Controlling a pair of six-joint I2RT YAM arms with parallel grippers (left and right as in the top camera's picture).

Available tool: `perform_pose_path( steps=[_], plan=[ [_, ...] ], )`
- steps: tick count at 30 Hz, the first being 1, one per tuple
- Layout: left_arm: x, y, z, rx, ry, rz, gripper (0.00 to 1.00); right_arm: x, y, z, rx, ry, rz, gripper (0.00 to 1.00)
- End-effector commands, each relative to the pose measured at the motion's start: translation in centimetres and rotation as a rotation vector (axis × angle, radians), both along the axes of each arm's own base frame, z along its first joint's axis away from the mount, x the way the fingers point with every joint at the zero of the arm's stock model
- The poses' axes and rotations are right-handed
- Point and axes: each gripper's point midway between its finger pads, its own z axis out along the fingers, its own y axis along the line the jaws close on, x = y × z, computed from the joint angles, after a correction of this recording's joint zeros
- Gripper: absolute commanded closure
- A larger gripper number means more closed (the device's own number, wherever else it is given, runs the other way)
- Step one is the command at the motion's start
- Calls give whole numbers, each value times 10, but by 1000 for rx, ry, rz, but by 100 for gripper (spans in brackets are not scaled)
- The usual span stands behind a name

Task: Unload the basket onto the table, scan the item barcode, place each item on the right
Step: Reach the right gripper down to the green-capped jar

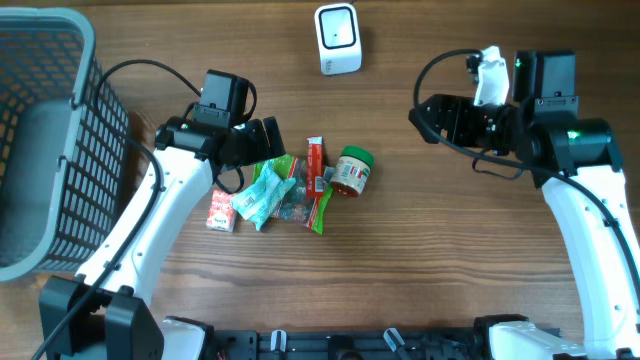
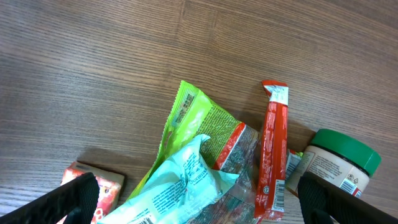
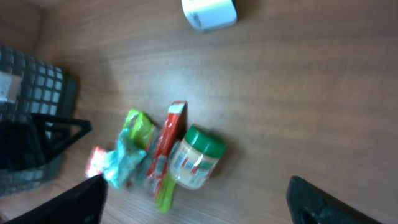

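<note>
A small pile of grocery items lies mid-table: a mint-green packet [image 1: 262, 193] [image 2: 180, 186], a green wrapper [image 2: 199, 118], a red stick pack [image 1: 316, 165] [image 2: 272, 146], a green-lidded jar [image 1: 351, 170] [image 3: 196, 155] and a small red box [image 1: 221, 210]. My left gripper [image 1: 257, 152] [image 2: 199, 205] hangs open well above the pile, its fingers clear of the mint packet. Off to the right, my right gripper [image 1: 436, 118] [image 3: 198, 208] is open and holds nothing, well clear of the pile. The white scanner [image 1: 338, 38] [image 3: 209, 12] stands at the far edge.
A dark wire basket [image 1: 45, 150] [image 3: 31, 81] fills the left side of the table. Bare wood lies between the pile and the right arm.
</note>
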Motion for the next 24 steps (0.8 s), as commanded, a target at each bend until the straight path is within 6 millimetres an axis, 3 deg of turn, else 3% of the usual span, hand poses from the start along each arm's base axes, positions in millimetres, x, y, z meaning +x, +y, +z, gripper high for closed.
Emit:
perform_pose_path(
  steps=[1,3,7,10,12,17,24],
  plan=[
    [4,2,5,16,-21,-9,0,-12,5,0,94,126,-88,45],
    [4,2,5,16,-21,-9,0,-22,9,-6,102,189,-103,45],
    [4,2,5,16,-21,-9,0,-43,15,-25,20,313,-173,32],
    [4,2,5,16,-21,-9,0,-50,34,-32,0,346,-161,18],
    [4,2,5,16,-21,-9,0,-49,50,-36,5,359,-146,14],
    [4,2,5,16,-21,-9,0,-43,85,-79,-64,439,-121,10],
    [4,2,5,16,-21,-9,0,-27,98,-138,-148,522,-138,8]
  ],
)
